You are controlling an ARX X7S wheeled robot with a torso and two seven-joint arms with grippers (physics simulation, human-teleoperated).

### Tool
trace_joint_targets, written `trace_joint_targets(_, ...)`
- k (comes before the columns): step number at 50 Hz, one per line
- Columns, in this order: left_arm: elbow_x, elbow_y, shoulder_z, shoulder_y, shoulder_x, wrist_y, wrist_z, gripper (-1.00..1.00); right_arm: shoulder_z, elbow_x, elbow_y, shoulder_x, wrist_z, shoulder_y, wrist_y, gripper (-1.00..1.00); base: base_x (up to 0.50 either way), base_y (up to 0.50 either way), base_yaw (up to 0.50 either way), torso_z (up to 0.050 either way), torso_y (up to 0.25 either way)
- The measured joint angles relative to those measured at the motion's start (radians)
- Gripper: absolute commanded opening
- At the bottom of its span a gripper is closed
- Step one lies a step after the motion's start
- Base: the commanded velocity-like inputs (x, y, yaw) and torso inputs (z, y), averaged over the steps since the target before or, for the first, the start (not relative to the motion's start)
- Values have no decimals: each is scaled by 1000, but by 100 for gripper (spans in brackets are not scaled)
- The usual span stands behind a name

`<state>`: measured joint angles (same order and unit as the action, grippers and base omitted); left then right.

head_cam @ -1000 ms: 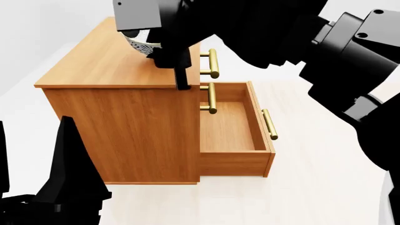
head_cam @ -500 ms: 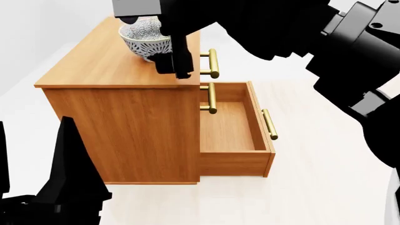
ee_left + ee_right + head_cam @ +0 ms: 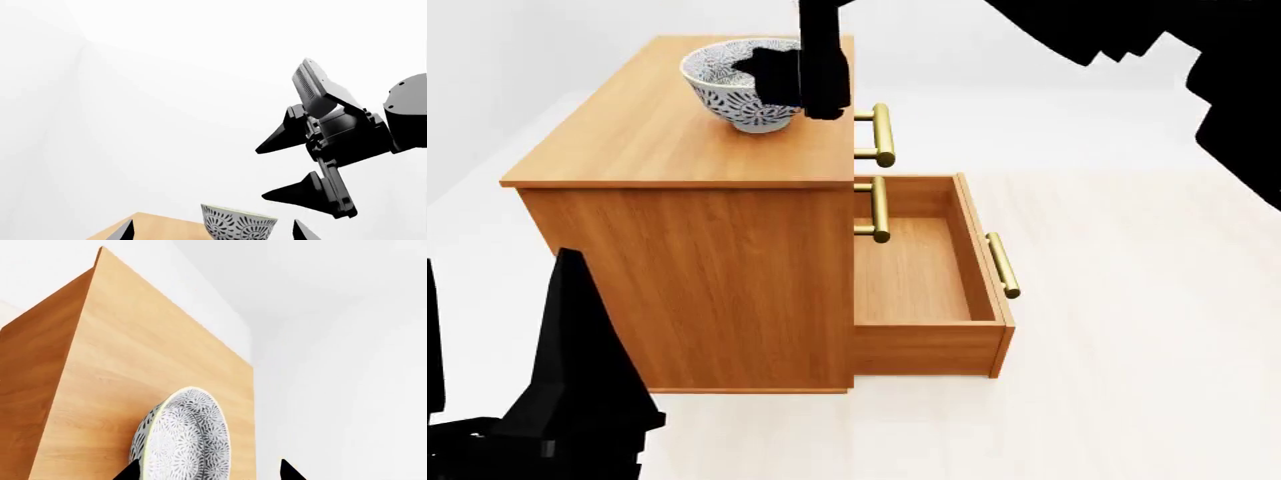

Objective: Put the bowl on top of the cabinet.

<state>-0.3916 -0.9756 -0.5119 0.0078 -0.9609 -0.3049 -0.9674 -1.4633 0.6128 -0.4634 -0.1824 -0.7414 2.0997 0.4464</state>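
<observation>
White walls and a pale floor [image 3: 1121,400] surround the cabinet [image 3: 681,260], whose lower drawer [image 3: 928,280] stands pulled out. On its flat top sits the bowl [image 3: 737,88], upright on its foot. Above it hangs the right gripper [image 3: 283,167], fingers spread and empty. Only part of the left gripper [image 3: 561,400] shows, but its fingers are open and empty.
</observation>
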Motion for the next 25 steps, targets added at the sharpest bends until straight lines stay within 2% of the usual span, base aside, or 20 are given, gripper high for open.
trace_joint_targets(17, 1, -4, -8, -8, 0, 9, -3, 100, 140, 112, 97, -104, 70, 45, 68, 100, 0, 0, 0, 0, 0)
trace_joint_targets(25, 1, -8, -14, -15, 1, 19, -5, 100, 218, 139, 159, -167, 165, 40, 58, 100, 0, 0, 0, 0, 0)
